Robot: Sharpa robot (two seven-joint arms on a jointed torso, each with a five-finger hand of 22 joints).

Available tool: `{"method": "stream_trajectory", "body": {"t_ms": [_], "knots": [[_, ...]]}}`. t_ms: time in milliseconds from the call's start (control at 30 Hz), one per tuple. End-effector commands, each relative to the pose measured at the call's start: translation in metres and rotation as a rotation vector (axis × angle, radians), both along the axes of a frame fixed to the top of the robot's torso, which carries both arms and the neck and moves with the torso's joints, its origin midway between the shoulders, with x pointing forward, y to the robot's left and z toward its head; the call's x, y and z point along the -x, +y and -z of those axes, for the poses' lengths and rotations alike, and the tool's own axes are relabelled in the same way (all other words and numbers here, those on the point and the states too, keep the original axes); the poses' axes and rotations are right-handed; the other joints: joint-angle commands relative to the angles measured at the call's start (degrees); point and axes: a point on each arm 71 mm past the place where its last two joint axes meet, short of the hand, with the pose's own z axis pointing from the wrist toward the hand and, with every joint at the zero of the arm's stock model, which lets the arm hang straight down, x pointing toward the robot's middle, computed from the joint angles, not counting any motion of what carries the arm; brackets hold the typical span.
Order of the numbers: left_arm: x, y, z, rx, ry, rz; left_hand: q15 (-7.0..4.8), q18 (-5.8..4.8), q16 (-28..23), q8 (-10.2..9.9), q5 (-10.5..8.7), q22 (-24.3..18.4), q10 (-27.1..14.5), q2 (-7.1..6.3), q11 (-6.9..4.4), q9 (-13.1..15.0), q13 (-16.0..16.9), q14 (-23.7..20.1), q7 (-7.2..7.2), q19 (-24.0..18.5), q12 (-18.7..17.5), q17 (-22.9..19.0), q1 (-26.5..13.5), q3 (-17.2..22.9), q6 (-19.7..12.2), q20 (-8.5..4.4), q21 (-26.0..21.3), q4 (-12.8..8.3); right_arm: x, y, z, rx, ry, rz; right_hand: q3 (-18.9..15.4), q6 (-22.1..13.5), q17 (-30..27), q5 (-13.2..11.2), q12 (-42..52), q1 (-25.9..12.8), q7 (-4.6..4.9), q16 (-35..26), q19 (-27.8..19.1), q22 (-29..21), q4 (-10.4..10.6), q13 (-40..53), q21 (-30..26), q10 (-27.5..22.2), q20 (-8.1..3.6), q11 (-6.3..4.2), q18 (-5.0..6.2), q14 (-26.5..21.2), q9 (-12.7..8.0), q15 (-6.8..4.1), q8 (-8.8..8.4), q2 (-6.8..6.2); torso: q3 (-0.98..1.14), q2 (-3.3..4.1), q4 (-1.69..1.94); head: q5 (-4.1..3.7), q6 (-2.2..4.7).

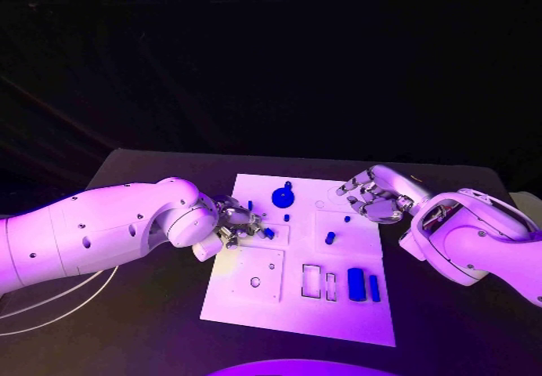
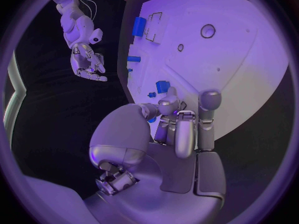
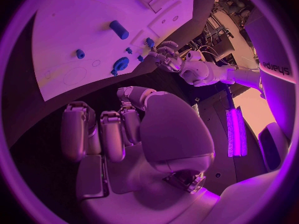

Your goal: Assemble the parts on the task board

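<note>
Task board (image 1: 339,313) w/ blue parts (image 1: 355,282) flat on black table (image 1: 147,168), dark room.

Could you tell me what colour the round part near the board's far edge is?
Blue; the round disc-shaped part shows best in the head view.

Black table (image 1: 147,168), dark matte top, far edge visible. White task board (image 1: 296,313) lies flat near the table's middle, long side running from the far edge toward the near edge, slightly skewed. Thin white cables (image 1: 45,307) trail over the table's left edge near the front. Bare black surface shows on both sides of the board.
</note>
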Motion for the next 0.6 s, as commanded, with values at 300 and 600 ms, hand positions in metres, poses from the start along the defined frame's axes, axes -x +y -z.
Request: {"method": "stream_trajectory", "body": {"t_ms": [300, 600], "knots": [[-0.0005, -0.0026, -0.0002, 0.002, -0.005, 0.006, 0.54, -0.61, 0.41, -0.35, -0.05, 0.13, 0.02, -0.7, 0.18, -0.18, -0.04, 5.26, 0.11, 0.26, -0.04, 12.43, -0.22, 0.74, 0.31, 0.09, 0.26, 0.09, 0.0005, 0.0008, -0.0003, 0.005, -0.008, -0.006, 0.3, 0.3, 9.72, 0.0, 0.12, -0.64, 0.05, 0.08, 0.05, 7.18, -0.09, 3.26, 0.05, -0.11, 0.15, -0.23, -0.27, 4.67, -0.03, -0.02, -0.16, -0.07, 0.02, 0.0, -0.03, -0.04, 0.03], [-0.0011, -0.0035, -0.0002, 0.003, -0.009, 0.003, 0.54, -0.61, 0.41, -0.35, -0.05, 0.13, 0.02, -0.7, 0.18, -0.18, -0.04, 5.26, 0.11, 0.26, -0.04, 12.43, -0.22, 0.74, 0.31, 0.09, 0.26, 0.09, 0.0004, 0.0005, -0.0004, 0.005, -0.009, -0.005, 0.3, 0.3, 9.72, 0.0, 0.12, -0.64, 0.05, 0.08, 0.05, 7.18, -0.09, 3.26, 0.05, -0.11, 0.15, -0.23, -0.27, 4.67, -0.03, -0.02, -0.16, -0.07, 0.02, 0.0, 0.03, -0.2, 0.07]]}}
